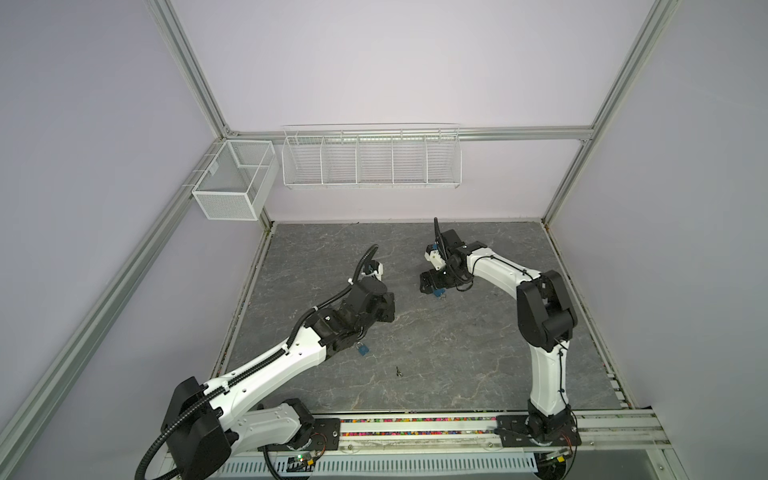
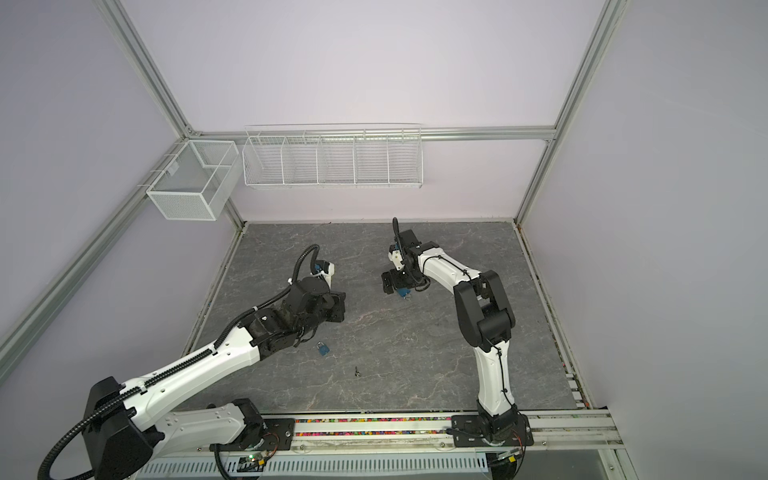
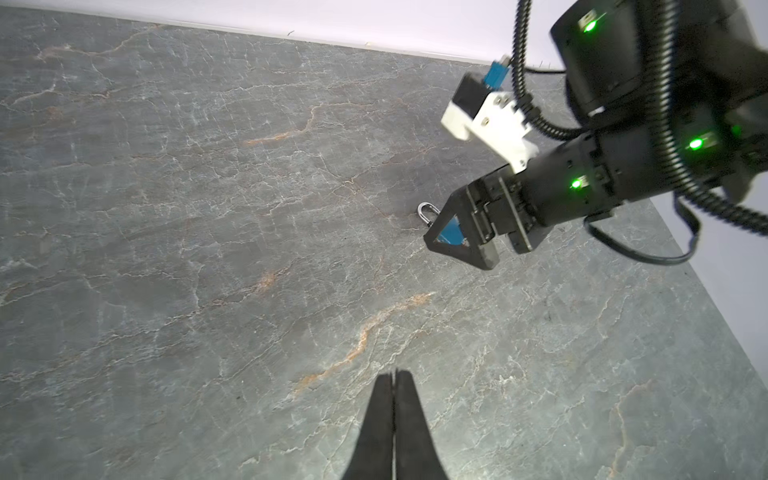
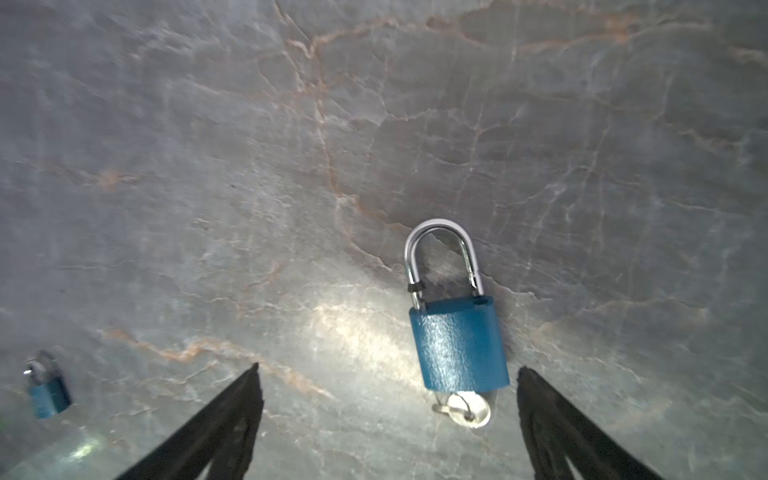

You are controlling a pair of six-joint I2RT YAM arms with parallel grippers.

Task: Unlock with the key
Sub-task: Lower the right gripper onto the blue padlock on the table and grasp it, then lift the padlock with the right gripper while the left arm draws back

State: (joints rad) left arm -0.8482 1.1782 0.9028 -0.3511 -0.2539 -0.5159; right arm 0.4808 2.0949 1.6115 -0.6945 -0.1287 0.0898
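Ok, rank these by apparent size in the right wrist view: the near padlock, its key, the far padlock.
1. near padlock
2. far padlock and key: they look about alike, and distance makes ranking unsure.

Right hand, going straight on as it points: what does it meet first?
Likely the blue padlock, lying flat between the open right hand's fingertips with a key in it; then the tabletop. Depth is unclear.
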